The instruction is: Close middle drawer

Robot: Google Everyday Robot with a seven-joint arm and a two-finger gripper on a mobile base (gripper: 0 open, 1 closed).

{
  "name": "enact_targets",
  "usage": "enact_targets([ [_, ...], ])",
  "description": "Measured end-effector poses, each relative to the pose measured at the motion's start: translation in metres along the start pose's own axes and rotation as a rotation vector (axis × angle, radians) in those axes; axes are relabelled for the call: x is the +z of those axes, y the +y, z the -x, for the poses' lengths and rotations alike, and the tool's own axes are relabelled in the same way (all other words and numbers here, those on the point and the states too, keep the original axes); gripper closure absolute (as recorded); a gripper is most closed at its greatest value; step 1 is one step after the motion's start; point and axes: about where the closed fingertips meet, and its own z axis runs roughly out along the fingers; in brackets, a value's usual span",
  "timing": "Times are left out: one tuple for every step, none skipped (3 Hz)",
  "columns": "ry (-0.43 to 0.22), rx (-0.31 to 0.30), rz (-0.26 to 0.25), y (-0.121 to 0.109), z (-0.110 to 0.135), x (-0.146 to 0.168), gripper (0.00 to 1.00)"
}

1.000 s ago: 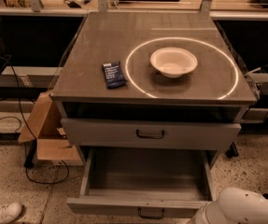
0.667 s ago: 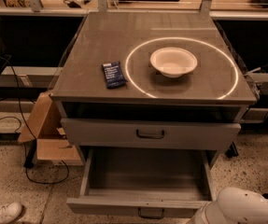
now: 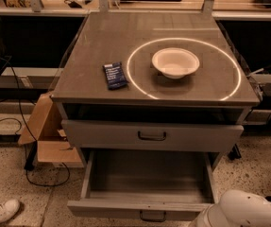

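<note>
While the middle drawer [image 3: 147, 183] is pulled far out at the bottom of the grey cabinet, its long tray is seen from above. Its low front panel is turned toward the camera, and a small dark loop handle [image 3: 152, 216] is fixed at the middle of it. Just above it, a drawer with a taller front [image 3: 102, 135] is pulled out only a little.

On the worktop [image 3: 92, 37], a white bowl [image 3: 175, 63] is set inside a bright ring of light [image 3: 187, 99]. A small dark blue packet [image 3: 114, 75] is laid just left of the ring.

A white rounded part of the robot [image 3: 243, 212] is seen in the bottom right corner, just beside the right front corner of the middle drawer. The tool is not shown in the view, so it cannot be told whether it is apart or together.

A cardboard box [image 3: 45, 136] and a white shoe [image 3: 0, 212] are seen on the floor at the left.
</note>
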Motion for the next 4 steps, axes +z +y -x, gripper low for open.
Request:
enact_targets([
  [0.0,0.0,0.0,0.0,0.0,0.0,0.05],
  [0.0,0.0,0.0,0.0,0.0,0.0,0.0],
  [0.0,0.0,0.0,0.0001,0.0,0.0001,0.0],
  [0.0,0.0,0.0,0.0001,0.0,0.0001,0.14],
])
